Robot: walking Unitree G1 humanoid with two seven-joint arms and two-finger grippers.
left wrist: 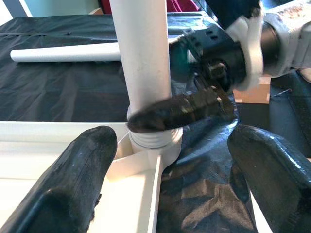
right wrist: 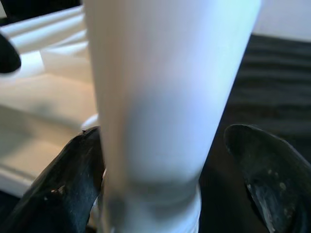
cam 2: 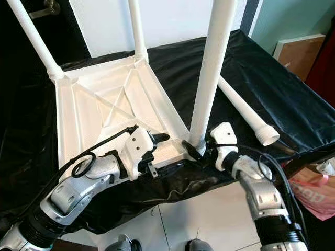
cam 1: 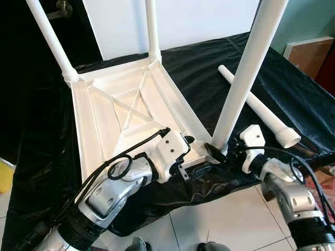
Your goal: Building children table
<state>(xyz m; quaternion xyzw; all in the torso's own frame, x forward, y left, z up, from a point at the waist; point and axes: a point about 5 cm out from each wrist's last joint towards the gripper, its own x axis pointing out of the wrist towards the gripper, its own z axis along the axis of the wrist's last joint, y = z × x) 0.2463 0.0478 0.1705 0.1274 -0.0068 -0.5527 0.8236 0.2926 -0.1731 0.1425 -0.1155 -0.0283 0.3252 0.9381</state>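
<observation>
A white table top (cam 1: 131, 104) lies upside down on a black cloth. Three white legs stand up from its corners: back left (cam 1: 49, 39), back right (cam 1: 152, 31) and near right (cam 1: 246, 68). A fourth leg (cam 1: 261, 112) lies loose on the cloth to the right. My right gripper (cam 1: 222, 149) is open, its fingers straddling the base of the near right leg (right wrist: 160, 97); one finger (right wrist: 73, 179) touches it. My left gripper (cam 1: 194, 156) is open over the table top's near right corner, just left of that leg's socket (left wrist: 155, 141).
The black cloth (cam 1: 209, 68) covers the whole work surface and hangs over its front edge. Pale floor tiles (cam 1: 225, 219) lie below. A wooden board (cam 1: 309, 55) leans at the far right, and a pink bag (cam 2: 314, 193) sits low right.
</observation>
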